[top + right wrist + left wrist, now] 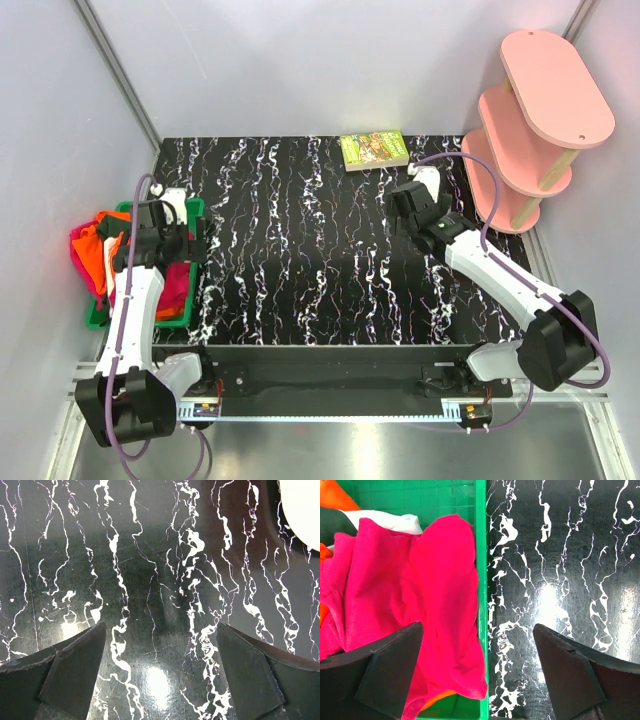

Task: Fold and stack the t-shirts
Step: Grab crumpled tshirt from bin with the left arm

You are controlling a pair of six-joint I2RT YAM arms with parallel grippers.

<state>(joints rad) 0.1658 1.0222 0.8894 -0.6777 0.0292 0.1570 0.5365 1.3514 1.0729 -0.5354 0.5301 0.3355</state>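
Left wrist view has the left gripper (477,640), jaws wide and empty, over the rim of the green bin (481,540), likely to pick the magenta-pink shirt (420,595) off the heaped t-shirts (92,252) (none folded yet), while the right gripper (160,640) hovers equally open over the table (150,555).

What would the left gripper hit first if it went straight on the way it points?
The left gripper would probably meet the green bin's wall first, with the magenta-pink shirt on one side and the table on the other.
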